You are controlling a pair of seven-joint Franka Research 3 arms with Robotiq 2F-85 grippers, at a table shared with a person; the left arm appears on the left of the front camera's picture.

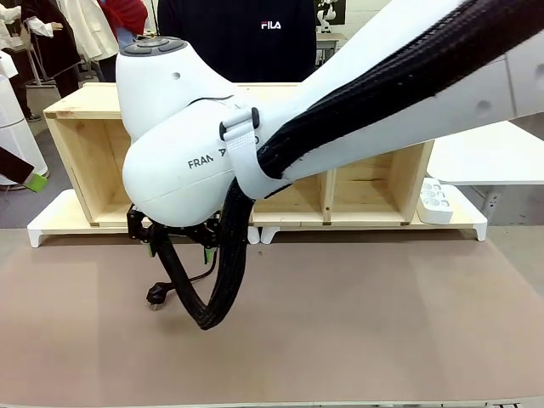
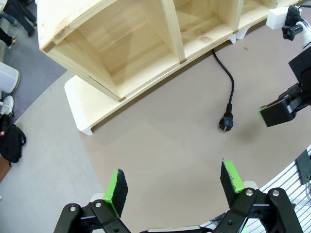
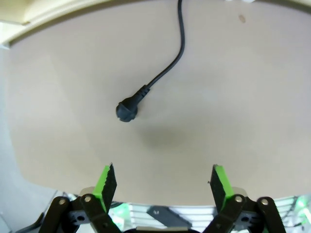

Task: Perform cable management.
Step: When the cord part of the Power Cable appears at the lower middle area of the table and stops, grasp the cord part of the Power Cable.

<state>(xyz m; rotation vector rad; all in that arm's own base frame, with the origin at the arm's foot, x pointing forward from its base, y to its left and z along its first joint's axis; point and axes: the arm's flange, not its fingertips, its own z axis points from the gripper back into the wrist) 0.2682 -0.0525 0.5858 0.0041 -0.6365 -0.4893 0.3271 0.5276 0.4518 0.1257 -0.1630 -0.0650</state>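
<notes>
Front view first: the right arm reaches in from the right and across the middle, and its thick sleeved hose bundle [image 1: 223, 280] loops down under the wrist; the right gripper [image 1: 176, 246] hangs low over the left part of the table [image 1: 382, 323], pointing down; just below it, the cable [image 1: 158, 294] shows as a round black end flat on the brown surface, with a bit of thin cord trailing right behind the hose; the wooden shelf [image 1: 85, 153] lies on its side along the far edge, a white power strip [image 1: 435, 202] sits at its right end, and a person in a dark top [image 1: 246, 38] stands behind it. Left wrist view: the left gripper [image 2: 174, 182] has its green pads spread wide with nothing between them, just bare table; further out the cord comes from under the shelf's front edge and curves down to the plug [image 2: 226, 121], which lies well clear of these fingers; the other arm's green-padded finger sits off to the right, near the plug. Right wrist view: the right gripper's pads are also wide apart and holding nothing; the plug lies up and to the left of the gap, not touching either finger, and the cord snakes away to the top edge.
</notes>
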